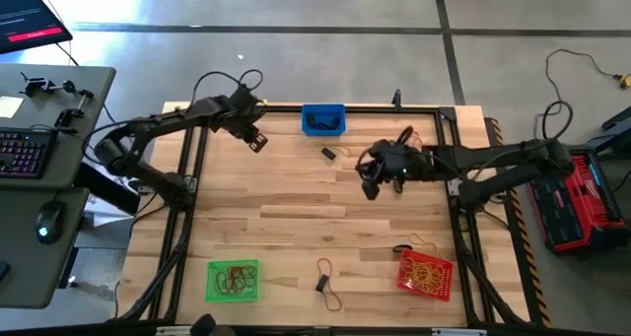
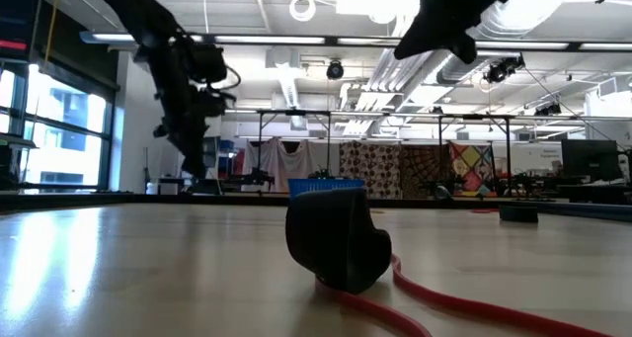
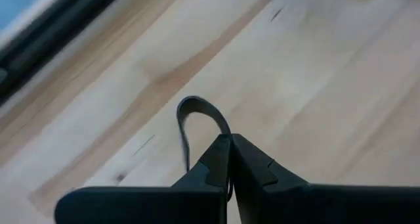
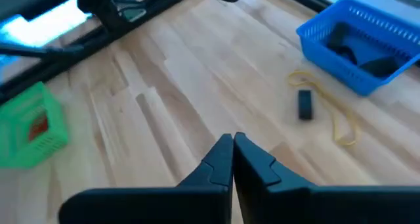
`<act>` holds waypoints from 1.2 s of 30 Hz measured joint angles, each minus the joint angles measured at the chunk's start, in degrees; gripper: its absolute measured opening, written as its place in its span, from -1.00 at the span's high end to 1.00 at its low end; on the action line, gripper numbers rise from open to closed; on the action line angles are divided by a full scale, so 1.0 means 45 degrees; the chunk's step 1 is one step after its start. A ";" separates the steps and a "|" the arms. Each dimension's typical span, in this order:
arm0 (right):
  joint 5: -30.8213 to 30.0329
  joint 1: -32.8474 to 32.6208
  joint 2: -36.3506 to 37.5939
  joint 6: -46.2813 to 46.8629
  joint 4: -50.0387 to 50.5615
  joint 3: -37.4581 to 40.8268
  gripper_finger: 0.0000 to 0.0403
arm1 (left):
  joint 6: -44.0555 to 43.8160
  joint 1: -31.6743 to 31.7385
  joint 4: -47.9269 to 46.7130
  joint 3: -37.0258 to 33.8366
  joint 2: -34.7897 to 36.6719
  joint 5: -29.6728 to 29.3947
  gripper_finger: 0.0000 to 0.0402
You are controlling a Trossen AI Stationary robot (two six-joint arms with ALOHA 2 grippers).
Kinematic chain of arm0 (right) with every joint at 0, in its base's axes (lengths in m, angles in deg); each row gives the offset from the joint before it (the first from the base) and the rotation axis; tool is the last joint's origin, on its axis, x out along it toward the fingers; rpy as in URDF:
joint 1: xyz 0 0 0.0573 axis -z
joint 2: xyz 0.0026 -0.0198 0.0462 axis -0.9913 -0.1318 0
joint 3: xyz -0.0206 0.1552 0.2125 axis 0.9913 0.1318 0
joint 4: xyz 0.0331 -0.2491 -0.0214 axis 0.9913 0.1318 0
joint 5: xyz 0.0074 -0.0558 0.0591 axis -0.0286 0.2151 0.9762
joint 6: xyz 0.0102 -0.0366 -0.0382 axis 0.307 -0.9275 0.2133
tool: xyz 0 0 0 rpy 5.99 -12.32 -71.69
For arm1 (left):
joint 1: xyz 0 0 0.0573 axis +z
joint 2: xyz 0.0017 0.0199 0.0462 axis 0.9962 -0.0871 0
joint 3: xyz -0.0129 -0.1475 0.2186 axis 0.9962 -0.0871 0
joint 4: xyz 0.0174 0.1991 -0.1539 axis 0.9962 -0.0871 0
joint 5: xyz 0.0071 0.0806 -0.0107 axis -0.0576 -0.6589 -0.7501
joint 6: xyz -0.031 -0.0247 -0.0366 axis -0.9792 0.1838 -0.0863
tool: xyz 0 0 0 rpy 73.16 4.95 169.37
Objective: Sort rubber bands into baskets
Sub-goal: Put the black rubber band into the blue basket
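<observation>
Rubber bands, small thin elastic loops, are partly sorted: reddish-brown ones lie in the green square plastic mesh basket at the near left, yellow ones in the red square plastic mesh basket at the near right, and black ones in the blue square plastic mesh basket at the far centre.

The left gripper hangs above the far left of the pale wooden plank surface, just left of the blue basket. Its jaws are fully closed on a thin black rubber band, whose loop stands out beyond the tips. The step in hand appears to be delivery of this band. Carry it right until the tips are over the blue basket's interior, then part the jaws; releasing over the rim risks the loop catching on the mesh.

Near centre, a reddish-brown loose band with a black piece lies between the green and red baskets. A yellow loose band and black piece lie just near of the blue basket.

The right gripper hangs right of centre, jaws fully closed and empty.

Beyond the surface is a large open workroom with ceiling lights, hanging patterned cloths and a grey floor; a desk with a keyboard stands at the left.
</observation>
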 joint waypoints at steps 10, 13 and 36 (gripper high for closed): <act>0.4028 0.3066 -0.0029 -0.3842 -0.0318 0.0000 1.00 | -0.2941 -0.2091 0.1540 0.1634 -0.0248 -0.0141 1.00; 0.4609 0.3668 -0.0029 -0.4742 -0.0526 0.0000 1.00 | -0.3912 -0.2390 0.2679 0.2085 -0.0507 -0.0156 1.00; 0.2704 0.3488 -0.0029 -0.2748 -0.1724 0.0000 1.00 | -0.0018 -0.2369 0.0033 0.8447 -0.6885 0.1200 1.00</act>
